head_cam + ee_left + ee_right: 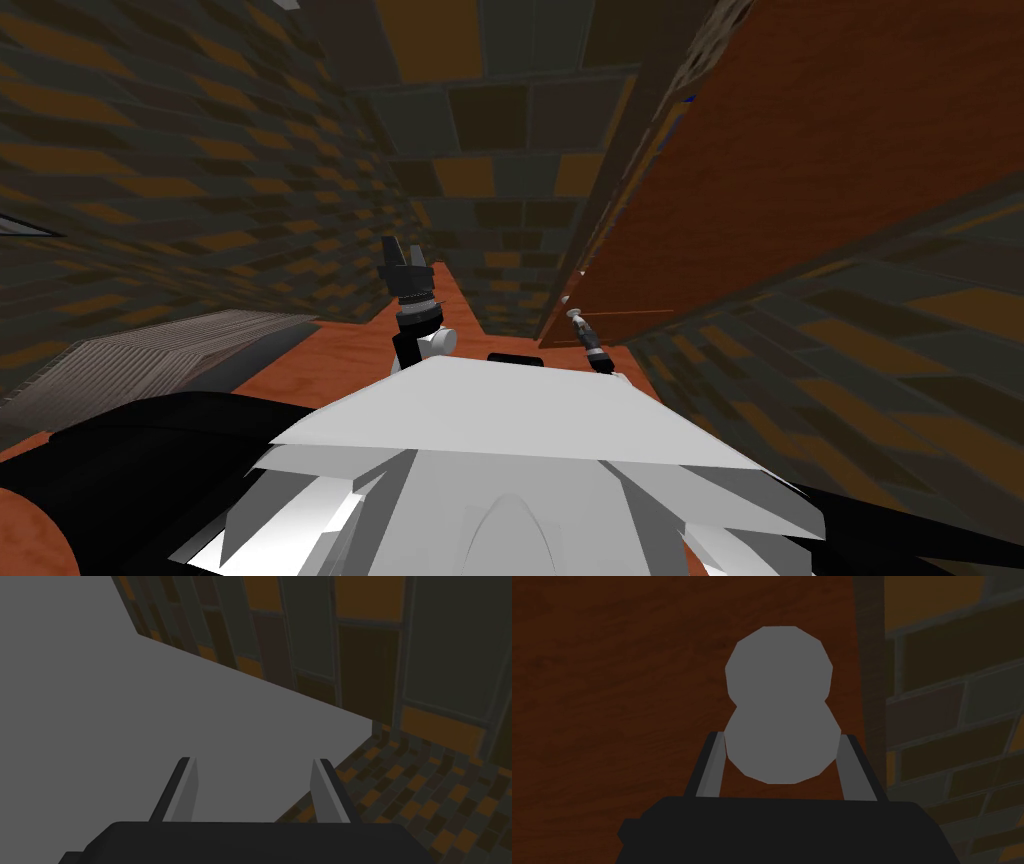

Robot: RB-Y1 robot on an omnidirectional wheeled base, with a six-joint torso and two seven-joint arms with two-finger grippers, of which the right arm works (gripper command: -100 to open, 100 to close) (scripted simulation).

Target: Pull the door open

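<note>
Floor: reddish-brown, wood-grained surface. In the head view it shows centre-left as a broad patch that narrows to a strip running up toward frame centre between tiled walls. A further sliver shows right of centre, at the foot of the brown door, and a rounded patch sits in the bottom-left corner. Item noted at floor level: one grey ribbed slab, left of frame, with a dark band along its floor side. Whether it lies on the floor or stands raised cannot be determined.
</note>
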